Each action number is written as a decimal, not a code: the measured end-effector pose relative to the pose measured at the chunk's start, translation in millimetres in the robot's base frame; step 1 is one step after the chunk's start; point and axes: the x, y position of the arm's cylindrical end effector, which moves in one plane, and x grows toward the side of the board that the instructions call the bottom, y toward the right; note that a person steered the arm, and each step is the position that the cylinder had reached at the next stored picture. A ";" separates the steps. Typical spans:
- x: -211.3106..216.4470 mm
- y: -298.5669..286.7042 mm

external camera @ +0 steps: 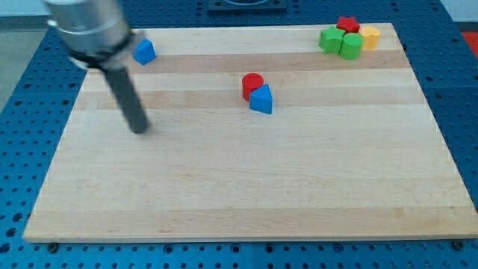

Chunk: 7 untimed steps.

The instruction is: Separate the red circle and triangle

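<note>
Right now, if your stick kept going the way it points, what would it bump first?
Only the wooden board, I think: my tip points down onto it, left of the red circle.

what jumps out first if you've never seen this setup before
The big dark rod coming down from the view's top left, with my tip resting on the wooden board, well left of the blocks. Near the middle, the red circle touches the blue triangle. In the top right corner sits a tight cluster: red star, two green blocks and a yellow block.

Arm housing [86, 26] blurred, cut off at top edge; yellow block [370, 36] partly hidden.
</note>
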 end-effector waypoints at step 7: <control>-93.7 177.4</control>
